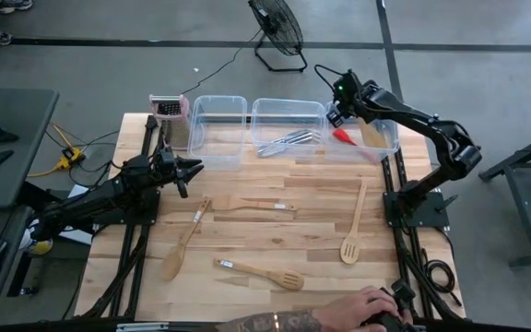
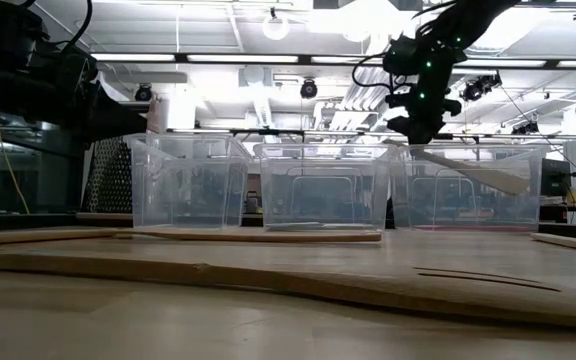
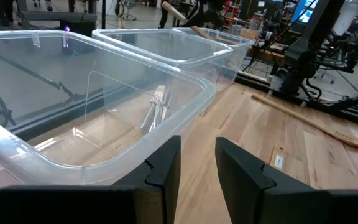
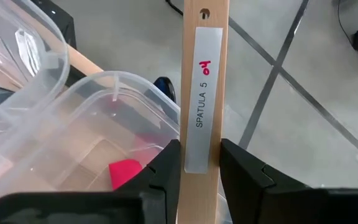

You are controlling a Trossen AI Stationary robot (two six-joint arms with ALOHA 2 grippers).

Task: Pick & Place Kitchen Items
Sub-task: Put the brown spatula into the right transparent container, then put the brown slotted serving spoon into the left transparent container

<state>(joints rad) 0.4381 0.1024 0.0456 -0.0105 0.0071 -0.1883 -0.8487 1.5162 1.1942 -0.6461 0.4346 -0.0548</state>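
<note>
My right gripper [image 1: 339, 109] hangs over the right clear tub [image 1: 390, 148] at the far edge, shut on a light wooden spatula [image 4: 204, 93] labelled "SPATULA 5". A red spatula [image 1: 344, 136] lies in that tub. Silvery tongs and cutlery [image 1: 284, 141] lie in the middle tub. My left gripper [image 1: 192, 168] is open, near the left tub [image 3: 104, 124], touching nothing. Flat on the table lie a wooden spoon [image 1: 184, 242], a spatula [image 1: 252, 205], a slotted spatula [image 1: 261, 273] and a slotted spoon [image 1: 353, 226]. My right gripper pinches the wooden spatula's handle [image 4: 202, 158] between its two fingers [image 4: 166, 168], some way back from the free end with the hang hole [image 4: 204, 14]. The handle runs forward past the fingertips. The spatula is lifted, slanting down, its blade [image 2: 488, 175] inside the right tub above the floor.
An upright metal box grater [image 1: 169, 109] stands left of the tubs at the far edge. A person's hand [image 1: 367, 309] rests at the table's near edge. A floor fan [image 1: 279, 32] stands beyond the table. Bare wood lies between the scattered utensils.
</note>
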